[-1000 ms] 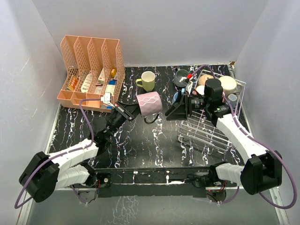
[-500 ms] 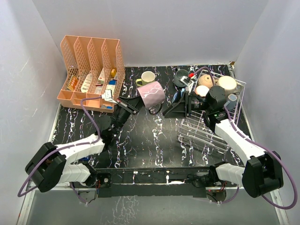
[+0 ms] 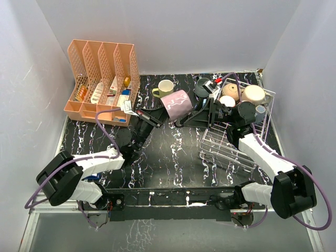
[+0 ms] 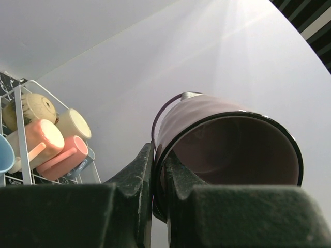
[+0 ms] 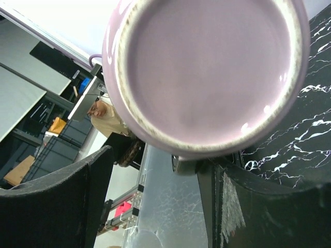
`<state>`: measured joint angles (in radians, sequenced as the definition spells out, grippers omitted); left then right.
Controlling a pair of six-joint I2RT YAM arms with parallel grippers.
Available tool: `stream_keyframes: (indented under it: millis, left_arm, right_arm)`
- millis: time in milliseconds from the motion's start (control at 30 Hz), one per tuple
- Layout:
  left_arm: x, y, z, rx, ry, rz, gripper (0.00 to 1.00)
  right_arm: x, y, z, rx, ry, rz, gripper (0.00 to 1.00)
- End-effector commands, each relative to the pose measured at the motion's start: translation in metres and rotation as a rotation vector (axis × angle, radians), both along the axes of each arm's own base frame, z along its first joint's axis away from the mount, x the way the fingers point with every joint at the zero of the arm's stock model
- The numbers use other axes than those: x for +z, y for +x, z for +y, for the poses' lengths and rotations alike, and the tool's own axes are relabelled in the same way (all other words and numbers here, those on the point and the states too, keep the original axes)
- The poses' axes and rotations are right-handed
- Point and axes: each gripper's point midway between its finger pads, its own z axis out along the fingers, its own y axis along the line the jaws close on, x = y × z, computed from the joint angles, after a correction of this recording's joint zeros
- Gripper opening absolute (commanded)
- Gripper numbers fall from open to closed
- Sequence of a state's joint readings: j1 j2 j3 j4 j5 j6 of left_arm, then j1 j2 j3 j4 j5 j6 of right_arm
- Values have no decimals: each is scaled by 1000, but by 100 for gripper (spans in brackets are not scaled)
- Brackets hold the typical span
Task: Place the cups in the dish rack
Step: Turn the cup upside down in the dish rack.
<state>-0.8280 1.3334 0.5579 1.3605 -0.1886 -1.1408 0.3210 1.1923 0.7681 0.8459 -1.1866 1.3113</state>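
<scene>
My left gripper [image 3: 160, 111] is shut on the rim of a mauve mug [image 3: 176, 104] and holds it in the air, left of the dish rack [image 3: 231, 144]. In the left wrist view the fingers [image 4: 139, 181] pinch the mug's wall [image 4: 227, 147], one inside and one outside. My right gripper [image 3: 190, 119] is open beside the mug's base; its wrist view shows that base [image 5: 207, 72] just above the spread fingers [image 5: 62, 199]. Tan [image 3: 230, 90], cream [image 3: 254, 94], white [image 3: 227, 101] and light blue [image 3: 261, 109] cups sit in the rack. A yellow-green mug [image 3: 165, 88] stands on the table.
A peach slotted organizer [image 3: 102, 79] with small items stands at the back left. A dark cup [image 3: 202, 86] sits by the rack's far left corner. The left wrist view shows pink cups [image 4: 62, 155] in the rack [image 4: 18, 111]. Walls close in on three sides.
My left arm has carried the mauve mug up and to the right, toward the rack. My right gripper has risen a little beside the mug's base.
</scene>
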Motion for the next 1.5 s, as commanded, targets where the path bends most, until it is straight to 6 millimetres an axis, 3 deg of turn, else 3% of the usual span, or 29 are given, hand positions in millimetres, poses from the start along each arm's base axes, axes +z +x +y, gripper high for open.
stream_keyframes:
  millis: [0,300,833,1200,1467]
  left_arm:
    - [74,-20,20,25,-201,-184,0]
    - [69,-20,8,21,-202,-189,0]
    - [53,-21,-3,44,-128,-199,0]
    - [44,-22,-9,37,-139,-194,0]
    - [42,-23,-14,29,-149,-194,0]
  right_arm:
    - [10,2,1,-24,44,-32,67]
    - [13,5,2,-34,61,-24,66]
    - [4,8,3,-51,57,10,52]
    - [6,9,2,-65,91,35,51]
    - [2,8,0,-82,94,42,38]
